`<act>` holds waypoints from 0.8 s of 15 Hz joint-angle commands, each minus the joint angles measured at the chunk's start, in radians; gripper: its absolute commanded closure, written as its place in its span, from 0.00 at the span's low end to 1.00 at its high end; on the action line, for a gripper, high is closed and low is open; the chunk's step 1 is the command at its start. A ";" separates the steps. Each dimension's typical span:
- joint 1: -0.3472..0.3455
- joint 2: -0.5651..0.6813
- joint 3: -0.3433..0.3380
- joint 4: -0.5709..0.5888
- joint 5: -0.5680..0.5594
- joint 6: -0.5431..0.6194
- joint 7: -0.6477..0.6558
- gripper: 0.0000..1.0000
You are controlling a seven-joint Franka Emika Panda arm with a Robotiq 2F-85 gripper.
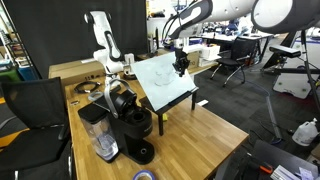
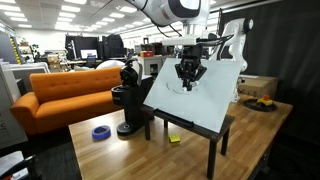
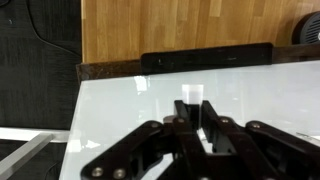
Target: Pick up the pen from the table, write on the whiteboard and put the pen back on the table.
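In an exterior view the whiteboard (image 1: pixel 158 82) stands tilted on its black stand (image 1: pixel 161 122) in the middle of the table (image 1: pixel 205 135), face tipped up, which I take to be so an arm coming from above can meet it squarely. The gripper (image 1: pixel 181 66) hangs at the board's one o'clock corner, the arm arching in from the upper right with the wrist bent so the fingers point down at the panel; the pen is too small to pick out here. In an exterior view with an orange sofa (image 2: pixel 60 95) behind, the gripper (image 2: pixel 188 78) sits over the board's (image 2: pixel 195 108) upper half, about twelve o'clock from its centre, very close to the surface, though I cannot tell whether anything touches. The table (image 2: pixel 120 150) below shows no pen that I can make out. In the wrist view the gripper (image 3: pixel 192 118) comes in from six o'clock, its fingers drawn together on a whitish stub at their twelve o'clock. I take that for the pen (image 3: pixel 193 96), pinched near its end so the tip can reach the board (image 3: pixel 120 110); beyond the board's dark edge the table (image 3: pixel 180 30) fills twelve o'clock
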 commanded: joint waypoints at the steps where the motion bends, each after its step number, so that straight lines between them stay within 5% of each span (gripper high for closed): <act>1: 0.008 -0.014 0.010 -0.001 0.003 -0.015 -0.006 0.95; 12: 0.055 -0.027 0.022 -0.030 -0.010 -0.002 -0.007 0.95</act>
